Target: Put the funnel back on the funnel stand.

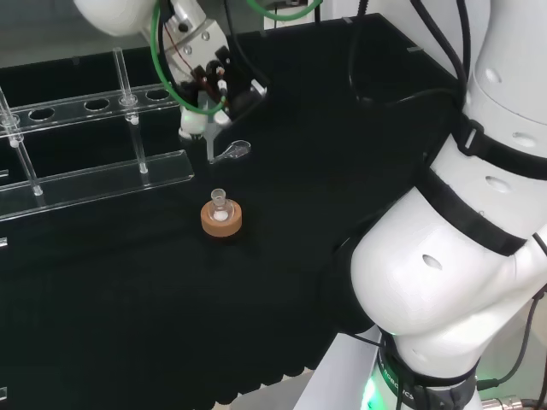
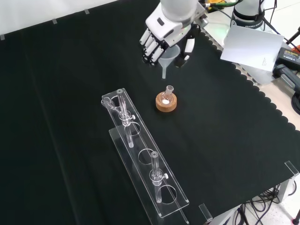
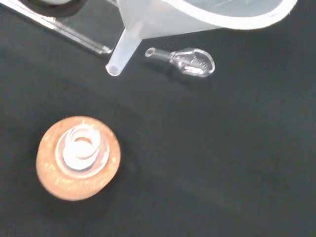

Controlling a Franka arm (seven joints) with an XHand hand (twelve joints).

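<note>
Your robot's hand [image 2: 164, 40] hung above the black cloth [image 2: 70, 93] with its fingers curled round a clear funnel [image 2: 169, 57], spout pointing down and well clear of the cloth. In the front view the funnel sat just beyond a small flask [image 2: 167, 93], a little to its left; the flask stood upright in a cork ring [image 2: 166, 103]. The funnel's spout did not touch the flask's neck. The clear funnel stand [image 2: 145, 164], a long rack with round holes and upright posts, lay nearer the camera than the flask and to its left in that view, well apart from the funnel. In the wrist view a small clear stopper [image 3: 190, 61] lay on its side on the cloth, just past the spout's tip and apart from the flask.
</note>
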